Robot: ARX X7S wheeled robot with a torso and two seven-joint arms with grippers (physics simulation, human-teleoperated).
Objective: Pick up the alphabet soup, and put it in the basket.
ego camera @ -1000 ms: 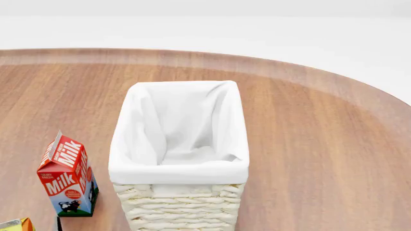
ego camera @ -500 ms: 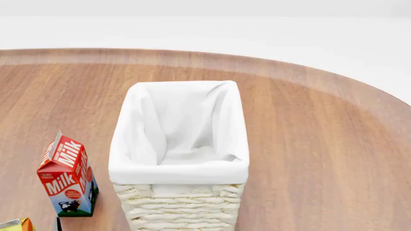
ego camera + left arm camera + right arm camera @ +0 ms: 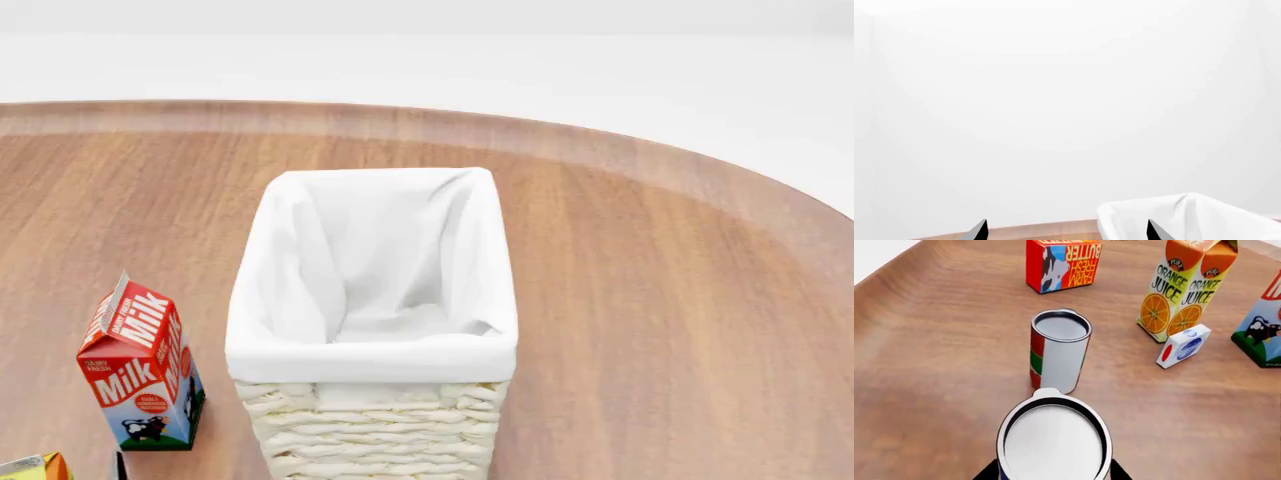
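Note:
In the right wrist view the alphabet soup fills the near part of the picture, seen from above. Its silver-white top shows, and a sliver of blue label at its side. My right gripper is shut on it, one dark finger against each side of the can. The basket is tall cream wicker with a white cloth lining. It stands in the middle of the head view with nothing inside. My left gripper is open and holds nothing; the basket's rim lies just beyond one fingertip. Neither gripper shows clearly in the head view.
A red-and-green labelled can stands upright just beyond the held can. Past it are a butter box, an orange juice carton, a small white box and a milk carton. The milk carton stands left of the basket on the round wooden table.

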